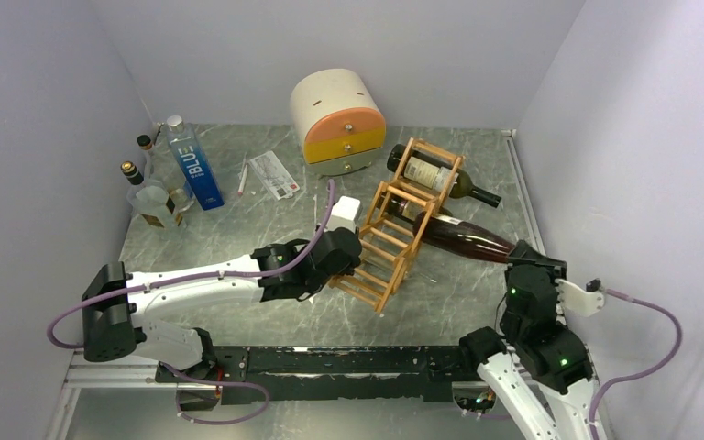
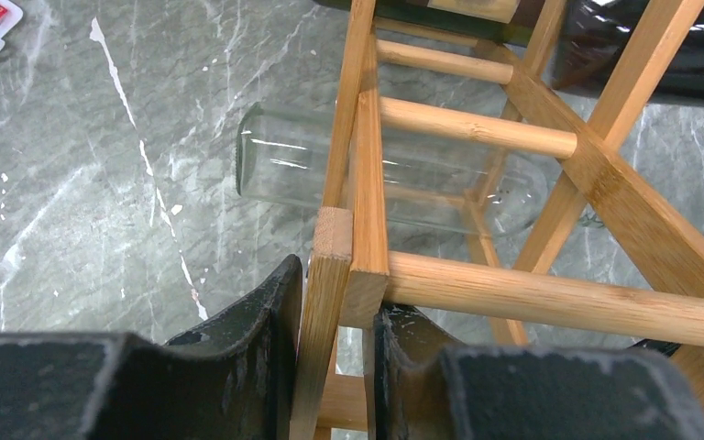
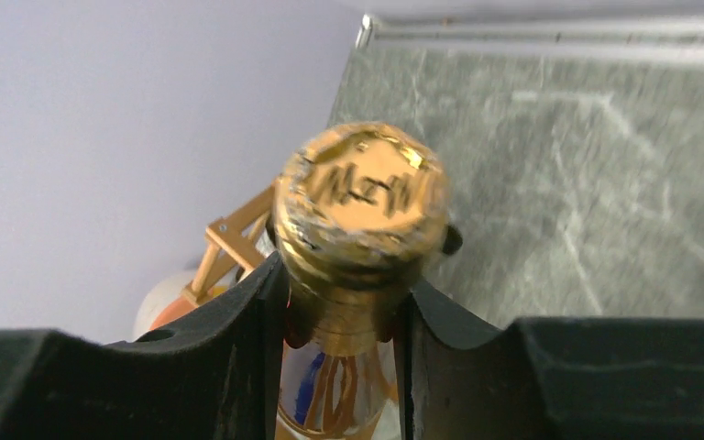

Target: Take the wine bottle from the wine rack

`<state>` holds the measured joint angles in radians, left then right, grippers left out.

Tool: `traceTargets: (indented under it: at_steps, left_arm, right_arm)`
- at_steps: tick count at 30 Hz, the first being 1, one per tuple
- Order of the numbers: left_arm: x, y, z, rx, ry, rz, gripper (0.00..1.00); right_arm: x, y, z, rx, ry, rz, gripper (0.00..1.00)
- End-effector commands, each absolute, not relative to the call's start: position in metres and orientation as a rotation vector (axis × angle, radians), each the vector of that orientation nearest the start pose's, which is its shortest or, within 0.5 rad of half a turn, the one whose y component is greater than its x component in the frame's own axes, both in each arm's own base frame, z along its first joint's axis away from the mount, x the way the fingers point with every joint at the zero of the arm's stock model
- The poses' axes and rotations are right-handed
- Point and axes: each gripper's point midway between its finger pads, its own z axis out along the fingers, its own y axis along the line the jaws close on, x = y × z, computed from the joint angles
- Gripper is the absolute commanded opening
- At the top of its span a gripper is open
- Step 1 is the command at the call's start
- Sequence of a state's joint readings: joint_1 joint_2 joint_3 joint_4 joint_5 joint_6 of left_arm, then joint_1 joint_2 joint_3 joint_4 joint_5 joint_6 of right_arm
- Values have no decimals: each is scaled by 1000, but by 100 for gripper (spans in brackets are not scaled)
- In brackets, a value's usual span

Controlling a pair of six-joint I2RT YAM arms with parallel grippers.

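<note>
The tan wooden wine rack (image 1: 401, 225) stands tilted mid-table. A dark red wine bottle (image 1: 463, 238) sticks out at its right side, with its neck pointing right. My right gripper (image 1: 524, 258) is shut on that neck. In the right wrist view the gold foil cap (image 3: 362, 197) sits just above the gripper (image 3: 344, 302). A second dark bottle with a label (image 1: 440, 174) lies in the top tier. My left gripper (image 1: 353, 259) is shut on a slat at the rack's near left end. In the left wrist view this gripper (image 2: 335, 298) pinches the slat (image 2: 325, 275).
A clear glass bottle (image 2: 284, 165) lies behind the rack's rungs. A round cream-and-orange drawer box (image 1: 339, 119) stands at the back. A blue water bottle (image 1: 192, 167), small bottles (image 1: 151, 197) and a card sit left of the rack. Walls close in on both sides.
</note>
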<state>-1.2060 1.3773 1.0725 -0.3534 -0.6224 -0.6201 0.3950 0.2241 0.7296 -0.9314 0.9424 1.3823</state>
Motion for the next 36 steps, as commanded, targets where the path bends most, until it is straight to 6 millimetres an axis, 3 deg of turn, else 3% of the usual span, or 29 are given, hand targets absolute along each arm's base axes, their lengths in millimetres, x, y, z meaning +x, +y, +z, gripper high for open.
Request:
traceTargets:
  at_steps: [1,3,8,12,19,23,27,30,34,36]
  left_arm:
    - [226,-307,175,86,2132,-308,7]
    - [226,-307,176,75,2129,-312,7]
    - [225,-309,178,56,2115,-303,7]
    - [222,-314,182,97,2104,-289,7]
    - [218,-323,187,169,2105,-306,9]
    - [215,-329,188,208,2108,-343,22]
    - [208,-333,190,237,2113,-402,54]
    - [204,-333,192,247,2115,-441,70]
    - [196,-332,201,273,2114,-508,95]
    - [190,-330,209,288,2104,-554,100]
  right_arm:
    - [144,-103,315,1290,1027,118,0]
    - [145,-104,329,1247,1023,100,0]
    - [157,-96,328,1221,1041,113,0]
    - [170,-91,329,1122,1120,24,0]
    - [198,-72,352,792,1263,-113,0]
    - [212,-56,377,606,1311,-143,0]
    - [218,-47,405,491,1306,-145,0]
    - [224,-37,424,406,1304,-139,0]
    - [230,-23,465,327,1270,-89,0]
    - [235,-12,488,267,1252,-53,0]
